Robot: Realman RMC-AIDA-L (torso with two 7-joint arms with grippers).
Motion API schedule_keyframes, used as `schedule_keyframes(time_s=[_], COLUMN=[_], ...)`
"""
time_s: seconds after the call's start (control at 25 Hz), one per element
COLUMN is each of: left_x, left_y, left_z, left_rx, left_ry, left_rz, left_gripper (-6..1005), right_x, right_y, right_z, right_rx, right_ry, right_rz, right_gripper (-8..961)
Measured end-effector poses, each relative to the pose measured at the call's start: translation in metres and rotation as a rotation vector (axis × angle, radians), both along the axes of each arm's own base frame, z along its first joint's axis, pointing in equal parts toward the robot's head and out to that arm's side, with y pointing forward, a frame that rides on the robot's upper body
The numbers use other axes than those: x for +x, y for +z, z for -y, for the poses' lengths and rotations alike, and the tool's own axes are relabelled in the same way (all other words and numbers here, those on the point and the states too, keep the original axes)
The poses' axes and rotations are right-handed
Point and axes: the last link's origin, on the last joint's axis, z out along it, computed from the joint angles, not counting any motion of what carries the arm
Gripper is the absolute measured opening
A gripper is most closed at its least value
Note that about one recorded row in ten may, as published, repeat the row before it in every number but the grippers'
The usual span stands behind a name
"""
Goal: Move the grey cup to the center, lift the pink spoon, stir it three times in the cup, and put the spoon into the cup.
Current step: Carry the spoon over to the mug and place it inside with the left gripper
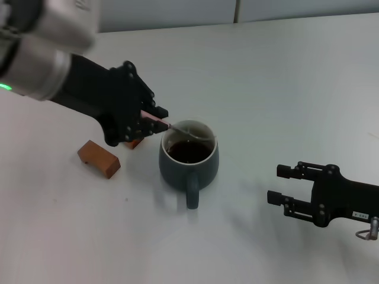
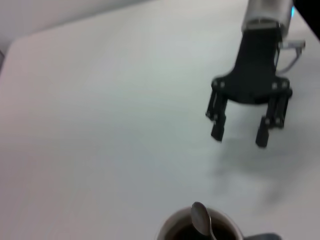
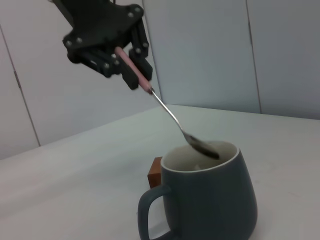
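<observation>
Spoon (image 3: 172, 116) pinched in left gripper (image 1: 159, 118) slants over cup (image 1: 188, 160); right gripper (image 1: 283, 183) open.

the head camera is looking forward and down over the white table (image 1: 284, 77), taking in both arms. the left wrist camera is peering down from above the grey cup (image 2: 200, 227) toward the right gripper (image 2: 239, 135). the right wrist camera is sitting low and near, facing the cup side-on; all three are sharing it.
</observation>
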Motion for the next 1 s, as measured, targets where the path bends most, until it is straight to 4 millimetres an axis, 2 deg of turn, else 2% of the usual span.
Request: schedule_keyframes(time_s=[0.36,1.0], left_x=[0.019,0.022], left_y=[-0.030,-0.054], left_z=[-0.001,0.000], left_rx=[0.026,0.068], left_ry=[-0.094,-0.157], left_rz=[-0.206,-0.401], left_gripper=[133,133], right_x=[0.000,-0.001], right_y=[0.000,-0.001], right_z=[0.000,0.000], right_rx=[0.000,-0.003], right_ry=[-0.002,0.004], right_rz=[0.000,0.000], right_gripper=[622,621])
